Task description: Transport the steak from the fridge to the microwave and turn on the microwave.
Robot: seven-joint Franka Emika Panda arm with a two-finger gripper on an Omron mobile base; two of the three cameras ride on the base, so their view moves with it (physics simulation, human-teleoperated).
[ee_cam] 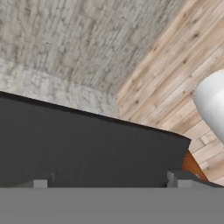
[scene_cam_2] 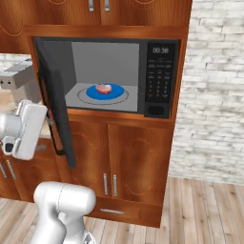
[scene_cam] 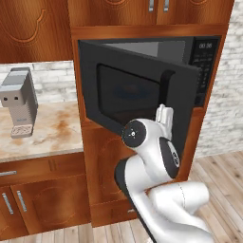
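The microwave [scene_cam_2: 157, 112] stands with its door [scene_cam_2: 57, 109] swung wide to the left. Inside the grey cavity, the pinkish-red steak [scene_cam_2: 103, 88] lies on a round blue plate [scene_cam_2: 116, 93]. The keypad [scene_cam_2: 158, 81] and lit display [scene_cam_2: 160, 49] are on the right of the front. In the hand view my gripper [ee_cam: 109, 183] is open, its two fingertips [ee_cam: 40, 183] wide apart, with the door's dark outer face [ee_cam: 87, 144] right ahead and nothing between them. My white hand [scene_cam_2: 28, 128] is left of the door's outer side. The fridge is out of view.
A grey coffee machine [scene_cam: 19, 102] stands on the marbled counter [scene_cam: 52, 128] to the left of the microwave. Wooden cabinets [scene_cam_2: 128, 162] sit below and above. A pale brick wall [scene_cam_2: 214, 95] and wood floor [scene_cam_2: 205, 205] lie to the right.
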